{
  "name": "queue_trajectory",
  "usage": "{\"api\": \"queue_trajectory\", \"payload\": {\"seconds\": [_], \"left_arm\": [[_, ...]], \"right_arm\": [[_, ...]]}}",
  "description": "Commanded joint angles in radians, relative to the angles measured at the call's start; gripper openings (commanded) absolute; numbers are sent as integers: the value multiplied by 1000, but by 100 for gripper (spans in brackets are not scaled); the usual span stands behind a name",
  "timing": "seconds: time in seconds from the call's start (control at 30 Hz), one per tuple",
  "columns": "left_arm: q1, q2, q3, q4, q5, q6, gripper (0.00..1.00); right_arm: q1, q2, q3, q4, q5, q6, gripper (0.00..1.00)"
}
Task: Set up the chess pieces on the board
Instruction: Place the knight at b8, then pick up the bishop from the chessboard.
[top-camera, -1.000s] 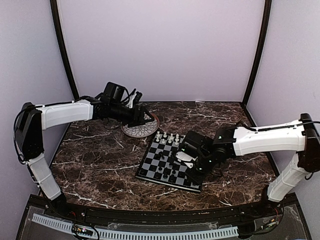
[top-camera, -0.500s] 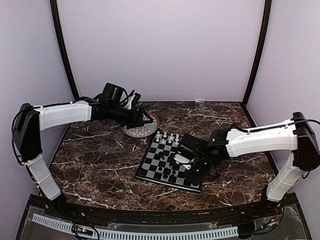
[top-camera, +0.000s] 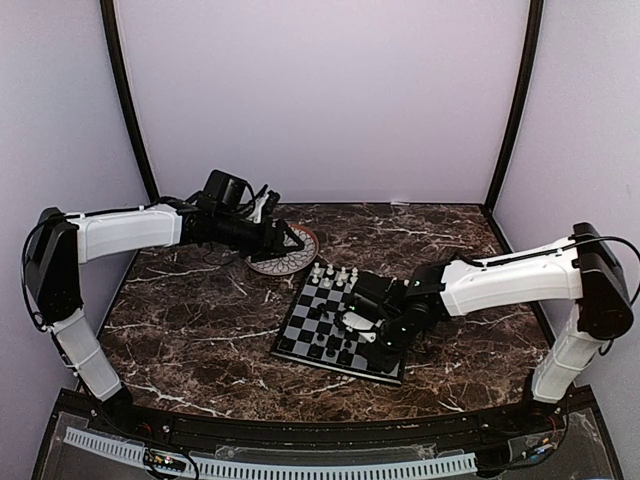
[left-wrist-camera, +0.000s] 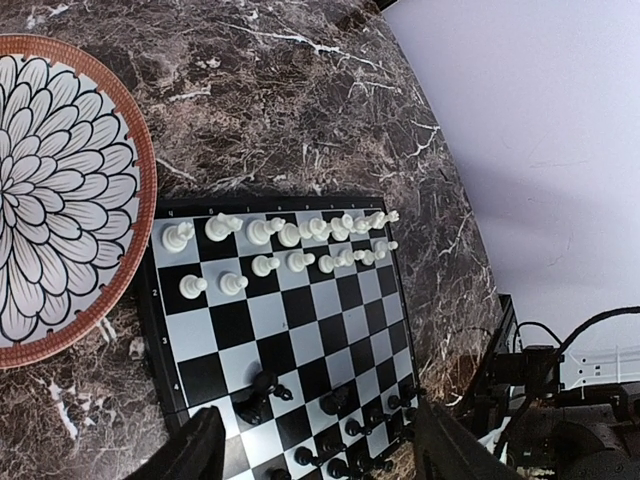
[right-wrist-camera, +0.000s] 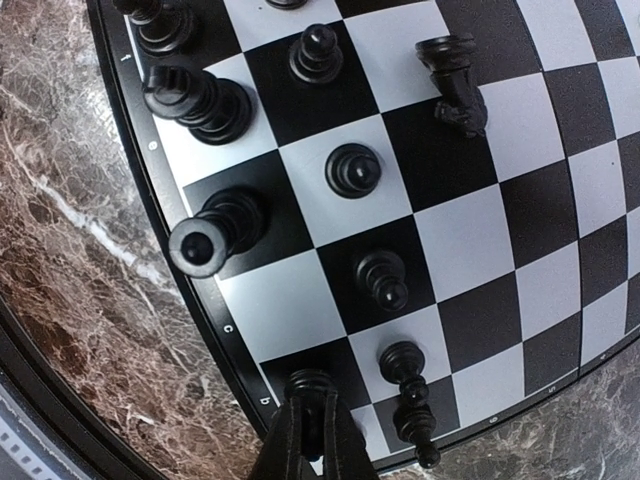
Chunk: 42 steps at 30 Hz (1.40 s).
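Chess pieces (left-wrist-camera: 290, 235) fill both ends of the board (top-camera: 300, 318). You have the white ones in two rows on the far side next to the plate (left-wrist-camera: 140, 190). The black ones (right-wrist-camera: 352, 170) are clustered along the near side. One black knight (right-wrist-camera: 455, 85) sits apart toward the middle, and you can't tell if it stands upright.

The board lies flat on the marble table (top-camera: 200, 310), with its far-left corner just beside the plate. The plate shows its flower pattern.

Your right gripper (right-wrist-camera: 305, 415) is low over the board's near edge, pinched tight on a small black piece (right-wrist-camera: 310, 382) at the edge row, with other black men close around it. Your left gripper (left-wrist-camera: 325, 450) hangs over the plate's rim, fingers (left-wrist-camera: 205, 445) spread wide and holding nothing.
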Motion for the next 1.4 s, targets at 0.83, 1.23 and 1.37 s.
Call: {"api": "queue_trajectory", "payload": {"seconds": [0.83, 1.23, 1.37], "left_arm": [[-54, -67, -8, -116, -74, 160, 65], [-174, 28, 111, -364, -240, 284, 58], [-151, 2, 100, -368, -246, 193, 64]], "right_arm": [[-88, -134, 187, -70, -48, -27, 32], [-194, -48, 152, 119, -44, 44, 30], [-186, 85, 237, 144, -33, 22, 32]]}}
